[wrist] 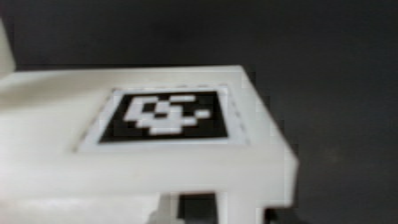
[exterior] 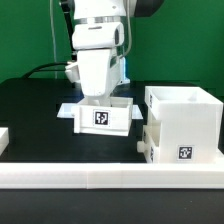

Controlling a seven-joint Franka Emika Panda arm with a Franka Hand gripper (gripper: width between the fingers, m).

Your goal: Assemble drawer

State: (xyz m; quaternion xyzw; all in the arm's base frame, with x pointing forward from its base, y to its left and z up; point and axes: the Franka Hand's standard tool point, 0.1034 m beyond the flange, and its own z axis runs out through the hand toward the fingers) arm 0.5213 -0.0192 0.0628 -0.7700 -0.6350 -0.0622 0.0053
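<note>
A small white box tray (exterior: 105, 118) with a black-and-white tag on its front is held up above the black table in the middle. My gripper (exterior: 100, 99) reaches down into it from above, and its fingers are narrow on the tray's wall. In the wrist view the tray's tagged face (wrist: 164, 113) fills the picture, very close, and the gripper (wrist: 222, 208) shows at the edge with only a small dark gap between the fingers. The large hollow cube casing (exterior: 182, 112) stands at the exterior view's right. A second tag sits low on its front face.
A long low white bar (exterior: 100, 180) runs along the table's front edge. A flat white piece (exterior: 66, 108) lies behind the tray, showing on both sides of it. Another white bit (exterior: 3, 136) shows at the left border.
</note>
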